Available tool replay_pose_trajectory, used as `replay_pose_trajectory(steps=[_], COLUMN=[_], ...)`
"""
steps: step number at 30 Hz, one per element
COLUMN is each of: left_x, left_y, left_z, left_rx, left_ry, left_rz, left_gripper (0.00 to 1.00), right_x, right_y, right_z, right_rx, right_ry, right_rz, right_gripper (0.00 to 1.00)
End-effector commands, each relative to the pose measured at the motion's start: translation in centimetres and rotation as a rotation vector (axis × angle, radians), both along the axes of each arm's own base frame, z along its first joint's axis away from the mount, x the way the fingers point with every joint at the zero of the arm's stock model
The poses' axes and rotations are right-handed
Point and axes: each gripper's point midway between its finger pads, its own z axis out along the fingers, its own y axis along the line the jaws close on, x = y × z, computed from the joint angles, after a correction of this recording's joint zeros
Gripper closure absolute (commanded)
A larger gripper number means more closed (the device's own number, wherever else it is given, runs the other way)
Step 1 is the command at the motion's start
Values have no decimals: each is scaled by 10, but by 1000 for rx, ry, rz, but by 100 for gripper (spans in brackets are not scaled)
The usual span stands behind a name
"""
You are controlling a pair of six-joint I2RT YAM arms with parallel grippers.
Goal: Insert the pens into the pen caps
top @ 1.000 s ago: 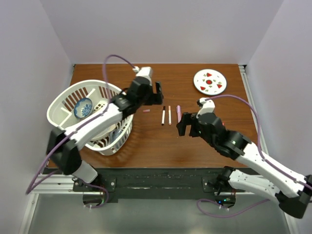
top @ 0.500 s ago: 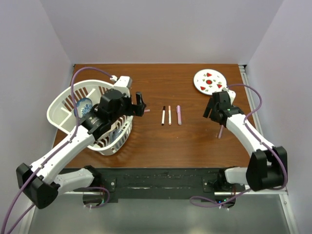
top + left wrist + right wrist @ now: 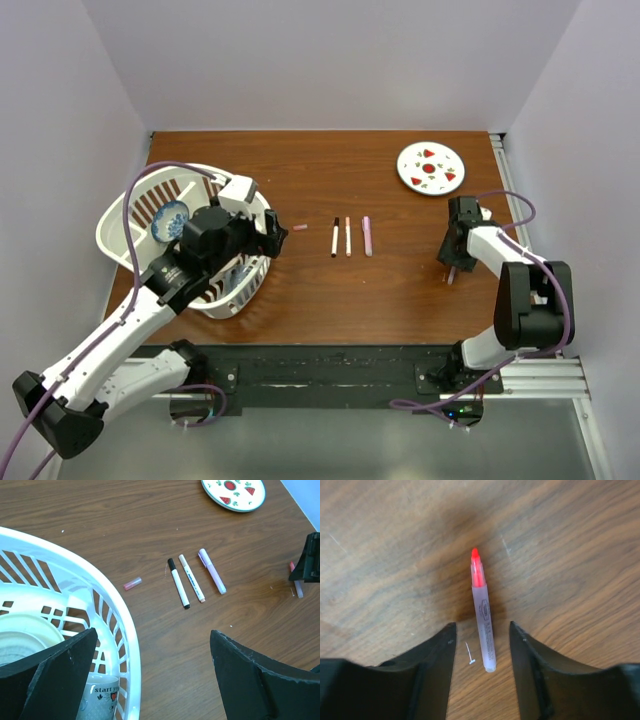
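A frosted pen point(image 3: 483, 615) with a bare red tip lies flat on the wood at the right, seen small from above point(image 3: 451, 276). My right gripper point(image 3: 482, 627) hangs low over its back end, open, one finger on each side with a gap to the barrel. Three more pens lie side by side mid-table: black-ended point(image 3: 335, 238), peach point(image 3: 348, 237) and lilac point(image 3: 367, 236). A pink pen cap point(image 3: 299, 228) lies alone to their left. My left gripper point(image 3: 152, 635) is wide open and empty, over the basket's right rim. Other pen caps are not visible on their own.
The white basket point(image 3: 120, 215) at the left holds a blue bowl point(image 3: 170, 220) and a printed mug point(image 3: 97, 700). A round plate with red spots point(image 3: 431, 167) sits at the back right. A tiny white scrap point(image 3: 469, 655) lies beside the red-tipped pen.
My right arm swung from mid-table to the red-tipped pen at the right, and its jaws narrowed around it. My left arm drew back from the pink cap toward the basket.
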Motion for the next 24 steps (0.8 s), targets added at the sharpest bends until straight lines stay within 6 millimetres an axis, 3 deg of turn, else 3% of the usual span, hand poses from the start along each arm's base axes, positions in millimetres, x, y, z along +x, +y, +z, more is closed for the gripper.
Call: replay_pose_trajectory(steps=[1, 9, 15, 16, 19, 24], left_x=[0, 0, -5, -7, -8, -5], left_y=[-4, 8, 0, -4, -11, -31], left_z=[13, 23, 27, 28, 36, 44], left_rx=[-17, -50, -81, -93, -123, -164], left_ry=[-52, -71, -64, -59, -51, -5], left_rz=[-31, 43, -4, -18, -49, -103], left_gripper=[0, 0, 2, 3, 3, 4], right_x=[1, 2, 5, 7, 21, 34], right_y=[-7, 2, 16, 24, 51, 108], right_z=[-3, -18, -31, -32, -27, 12], right_rx=[7, 85, 162, 209, 323, 355], right_ry=[2, 42, 68, 52, -48, -191], right_rz=[-14, -4, 40, 61, 132, 328], right_gripper=[54, 59, 77, 88, 100, 100])
